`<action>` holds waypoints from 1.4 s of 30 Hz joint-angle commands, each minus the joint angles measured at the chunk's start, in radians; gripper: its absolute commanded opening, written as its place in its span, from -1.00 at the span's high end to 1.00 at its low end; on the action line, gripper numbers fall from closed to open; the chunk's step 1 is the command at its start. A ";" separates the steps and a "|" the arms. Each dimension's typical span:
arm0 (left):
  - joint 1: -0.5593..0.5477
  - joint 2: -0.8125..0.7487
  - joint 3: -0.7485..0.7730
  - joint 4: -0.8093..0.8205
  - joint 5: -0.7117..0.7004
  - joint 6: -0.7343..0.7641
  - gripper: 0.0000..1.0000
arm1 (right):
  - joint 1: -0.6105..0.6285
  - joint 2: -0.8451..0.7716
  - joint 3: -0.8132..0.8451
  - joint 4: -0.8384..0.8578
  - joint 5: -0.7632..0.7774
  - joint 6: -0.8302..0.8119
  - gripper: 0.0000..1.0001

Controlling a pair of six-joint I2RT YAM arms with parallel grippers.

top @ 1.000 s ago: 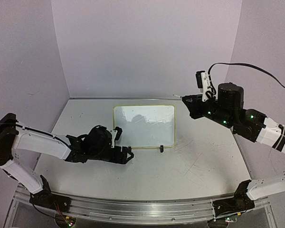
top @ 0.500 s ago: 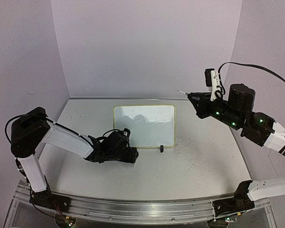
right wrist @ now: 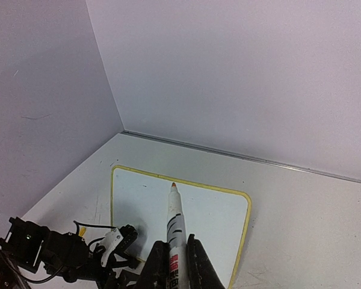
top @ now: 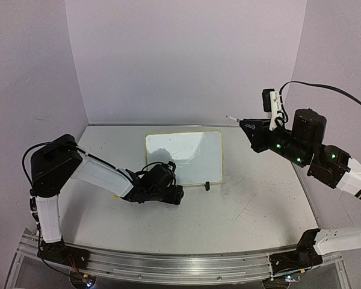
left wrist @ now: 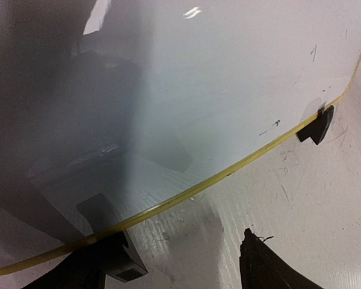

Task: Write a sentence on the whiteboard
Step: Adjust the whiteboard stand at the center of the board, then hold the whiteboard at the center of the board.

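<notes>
Whiteboard [top: 183, 158] sits with left claw [top: 175, 195] gaping at its near edge, right claw [top: 248, 127] aloft pinching a marker [right wrist: 175, 229].

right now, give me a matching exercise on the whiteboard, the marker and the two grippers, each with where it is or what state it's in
Column one:
1. whiteboard
2. marker
3. left gripper
4. right gripper

Column two:
a. clamped between two fingers, tip sticking out
b. raised above the table, off to the board's right
c. on the table toward the back wall, thin yellow rim
d. low over the table at the board's near edge, fingers apart

Pairs: 1-c, 2-a, 3-d, 4-b
</notes>
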 commanded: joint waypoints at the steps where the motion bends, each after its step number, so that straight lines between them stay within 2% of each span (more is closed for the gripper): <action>1: -0.018 0.059 0.095 0.045 0.066 0.030 -0.52 | 0.006 -0.011 0.011 0.023 0.000 -0.002 1.00; 7: -0.029 0.102 0.146 0.045 0.107 0.036 -0.55 | 0.004 -0.013 0.014 0.017 0.006 -0.001 1.00; 12: -0.030 0.061 0.115 0.045 0.107 0.052 -0.66 | 0.005 -0.004 0.016 0.008 0.020 -0.004 1.00; 19: -0.030 -0.140 -0.012 0.044 0.109 0.064 -0.76 | 0.006 0.029 0.020 -0.003 0.036 -0.027 1.00; 24: -0.017 -0.345 -0.119 0.046 0.048 0.093 -0.83 | 0.005 0.057 0.029 -0.005 0.033 -0.058 1.00; 28: 0.059 -0.515 -0.195 0.038 0.062 0.083 -0.86 | 0.006 0.092 0.044 -0.007 -0.005 -0.089 1.00; 32: 0.183 -0.692 -0.279 0.037 0.081 0.042 -0.98 | 0.006 0.143 0.080 -0.007 -0.042 -0.117 1.00; 35: 0.277 -0.796 -0.319 0.032 0.100 0.019 -0.99 | 0.005 0.169 0.096 0.007 -0.057 -0.125 1.00; 39: 0.408 -0.832 -0.347 0.046 0.178 -0.021 -0.99 | 0.005 0.203 0.101 0.059 -0.051 -0.100 1.00; 42: 0.481 -0.798 -0.357 0.123 0.327 -0.030 -0.99 | 0.004 0.263 0.148 0.060 -0.035 -0.077 1.00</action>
